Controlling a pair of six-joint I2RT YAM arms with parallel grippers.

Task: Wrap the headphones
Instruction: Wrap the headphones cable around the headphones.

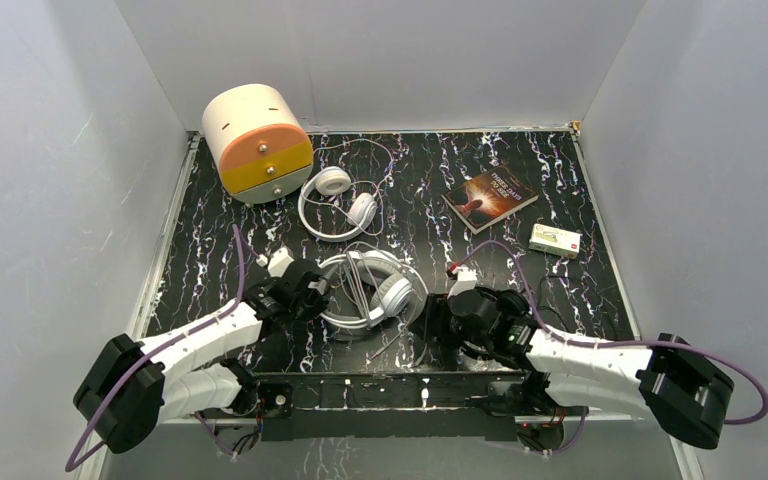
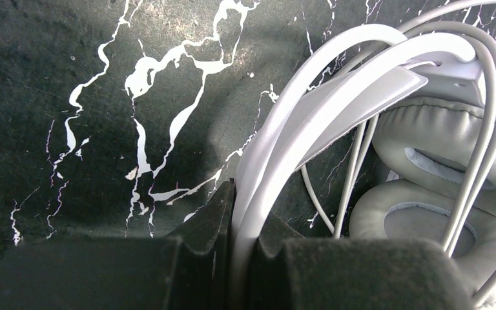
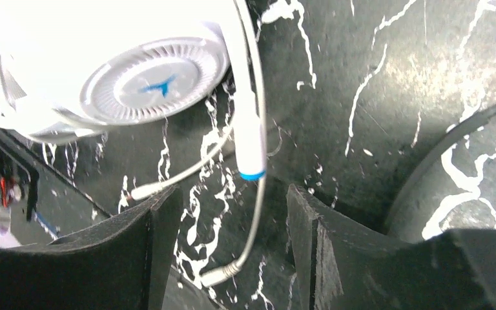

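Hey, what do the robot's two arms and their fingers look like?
Both the left arm and right arm have white rounded segments joined by bulky black joints, with a purple cable looping along each. The fingers are matte black, blocky wedges.

The left arm [image 1: 195, 335] and right arm [image 1: 585, 352] match, with white shell links between bulky black joint housings. A purple cable [image 1: 240, 262] loops along each, and a small white block [image 1: 280, 262] sits at each wrist. The left claw [image 2: 240, 206] and right claw [image 3: 229, 206] are black, with matte, wedge-shaped fingers [image 3: 158, 239].
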